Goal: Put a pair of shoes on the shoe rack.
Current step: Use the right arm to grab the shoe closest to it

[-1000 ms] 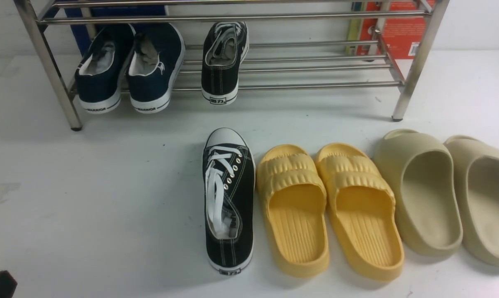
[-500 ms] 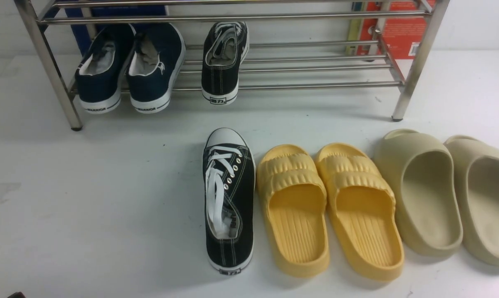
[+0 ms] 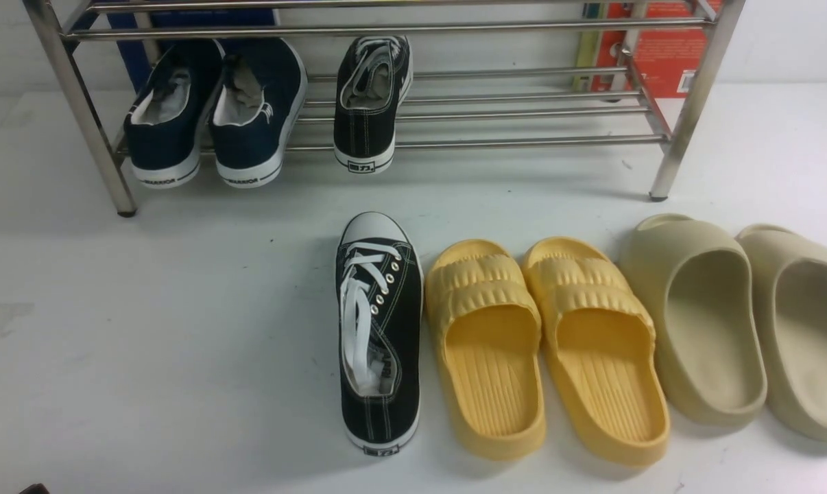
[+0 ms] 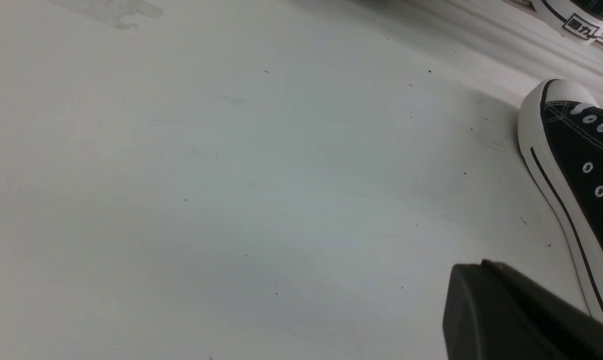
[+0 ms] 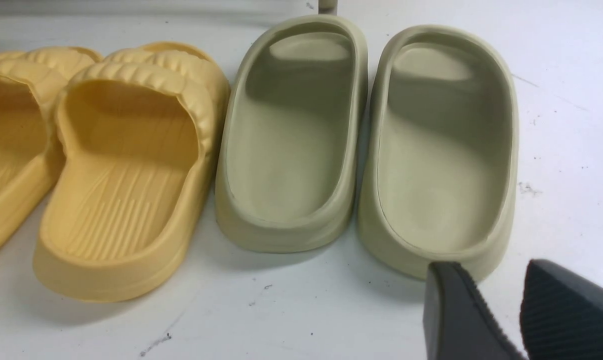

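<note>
My right end effector (image 5: 501, 285) gapes empty; my left end effector (image 4: 511, 315) is closed. One black sneaker (image 3: 371, 103) sits on the shoe rack (image 3: 523, 143), its mate (image 3: 378, 329) on the tabletop (image 3: 180, 329) just beside yellow slides (image 3: 485, 343).

Right pincer (image 5: 499, 282) slightly parted, left pincer (image 4: 511, 315) only partly visible

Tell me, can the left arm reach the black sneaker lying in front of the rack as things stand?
Probably yes. The loose black sneaker has bare floor on its left, where the left gripper sits close by; the yellow slides crowd only its right side.
</note>
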Robot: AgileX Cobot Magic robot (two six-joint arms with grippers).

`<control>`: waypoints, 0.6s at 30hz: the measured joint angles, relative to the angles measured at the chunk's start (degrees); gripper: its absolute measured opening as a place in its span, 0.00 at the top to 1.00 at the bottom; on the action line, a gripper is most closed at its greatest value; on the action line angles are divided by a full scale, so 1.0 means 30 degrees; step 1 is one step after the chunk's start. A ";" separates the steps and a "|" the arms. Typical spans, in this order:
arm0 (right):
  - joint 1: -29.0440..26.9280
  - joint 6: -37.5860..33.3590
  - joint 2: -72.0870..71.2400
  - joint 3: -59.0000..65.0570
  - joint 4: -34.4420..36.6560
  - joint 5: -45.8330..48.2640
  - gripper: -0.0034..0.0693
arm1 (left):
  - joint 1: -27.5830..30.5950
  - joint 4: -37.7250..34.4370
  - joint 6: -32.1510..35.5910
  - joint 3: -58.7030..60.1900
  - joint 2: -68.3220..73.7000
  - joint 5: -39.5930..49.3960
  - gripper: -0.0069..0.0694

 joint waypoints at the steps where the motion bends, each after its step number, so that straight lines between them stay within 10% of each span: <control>1: 0.0000 0.0000 0.0000 0.0000 0.0000 0.0000 0.62 | 0.0000 0.0000 0.0000 0.0000 0.0000 0.0000 0.93; 18: 0.0000 0.0171 0.0000 0.0000 0.0144 -0.0176 0.62 | 0.0000 -0.0017 0.0000 0.0000 0.0000 0.0000 0.93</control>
